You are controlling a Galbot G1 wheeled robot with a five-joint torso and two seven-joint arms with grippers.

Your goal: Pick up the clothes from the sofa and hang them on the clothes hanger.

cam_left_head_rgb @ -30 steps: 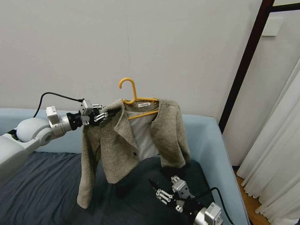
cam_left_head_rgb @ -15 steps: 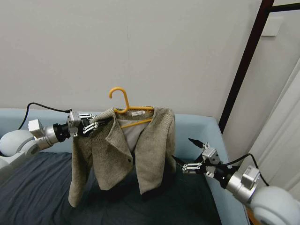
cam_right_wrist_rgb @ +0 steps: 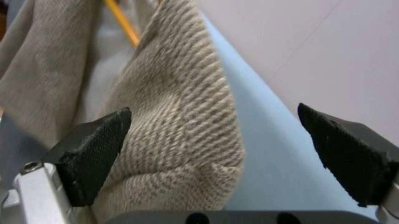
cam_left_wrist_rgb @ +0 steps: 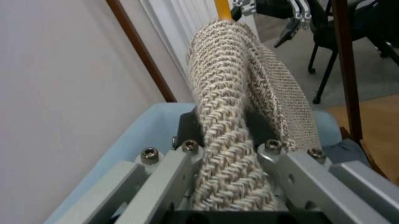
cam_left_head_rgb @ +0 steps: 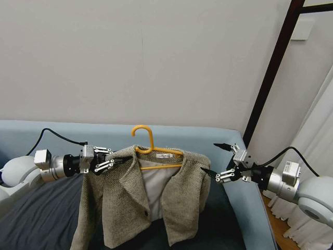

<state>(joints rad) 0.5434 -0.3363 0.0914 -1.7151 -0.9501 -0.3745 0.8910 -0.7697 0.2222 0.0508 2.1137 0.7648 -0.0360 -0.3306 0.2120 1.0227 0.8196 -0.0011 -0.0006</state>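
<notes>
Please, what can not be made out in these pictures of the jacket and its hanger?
- Head view: the jacket has one sleeve cut off by the bottom edge.
- Head view: the hanger has its arms hidden under the jacket.
- Left wrist view: the knit buries the fingertips of the left gripper.
- Right wrist view: whether the open right gripper touches the jacket cannot be told.

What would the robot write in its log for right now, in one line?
left gripper: shut on jacket shoulder | jacket: on yellow hanger, above sofa | right gripper: open at other shoulder
</notes>
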